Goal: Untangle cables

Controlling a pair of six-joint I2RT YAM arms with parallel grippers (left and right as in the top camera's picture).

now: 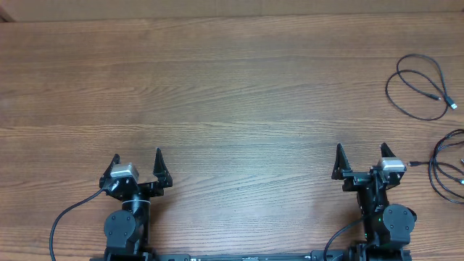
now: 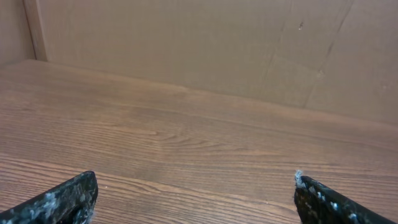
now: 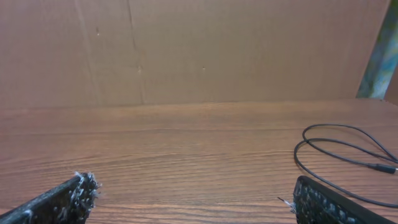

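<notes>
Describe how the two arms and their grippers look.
The left arm and right arm are black with round joint housings, a thick black wire trailing from each. The left gripper and right gripper each have two pointed black fingers, scuffed white, and a silver-grey block behind them.

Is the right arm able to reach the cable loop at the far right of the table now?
Probably yes: the right gripper is open and empty, and only bare table lies between it and the cable loop.
</notes>
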